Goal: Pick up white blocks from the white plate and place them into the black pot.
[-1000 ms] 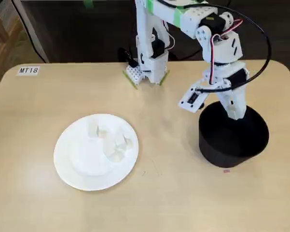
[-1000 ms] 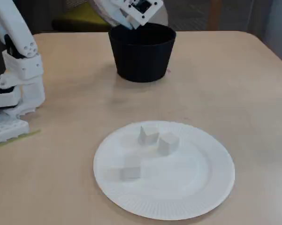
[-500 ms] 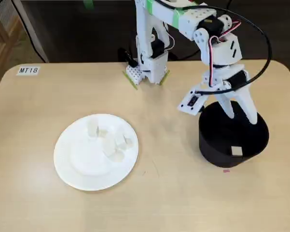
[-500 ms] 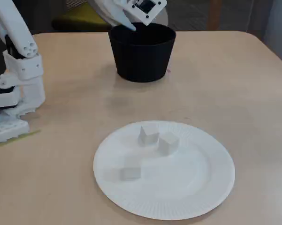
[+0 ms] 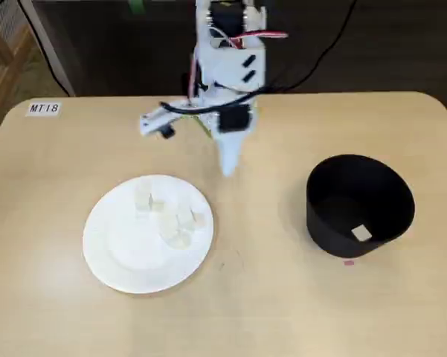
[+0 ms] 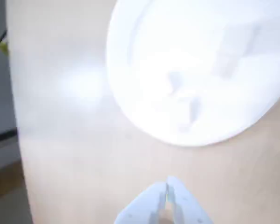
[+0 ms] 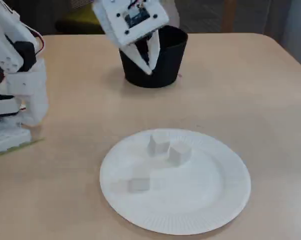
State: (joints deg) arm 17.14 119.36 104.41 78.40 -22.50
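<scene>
The white plate (image 5: 111, 245) lies on the left of the table in a fixed view, with several white blocks (image 5: 184, 220) near its upper middle. It also shows in the other fixed view (image 7: 210, 200) with three blocks (image 7: 159, 143), and blurred in the wrist view (image 6: 144, 42). The black pot (image 5: 327, 223) stands at the right, with one white block (image 5: 361, 233) inside. My gripper (image 5: 227, 168) hangs above the bare table between plate and pot. It is shut and empty. In the other fixed view, my gripper (image 7: 149, 69) hangs in front of the pot (image 7: 171, 56). The wrist view shows its fingertips (image 6: 173, 186) together.
The arm's base (image 7: 15, 75) stands at the table's left edge in a fixed view. A label reading MT18 (image 5: 43, 108) is stuck at the far left corner. A small pink mark (image 5: 348, 262) lies beside the pot. Cables hang behind the table.
</scene>
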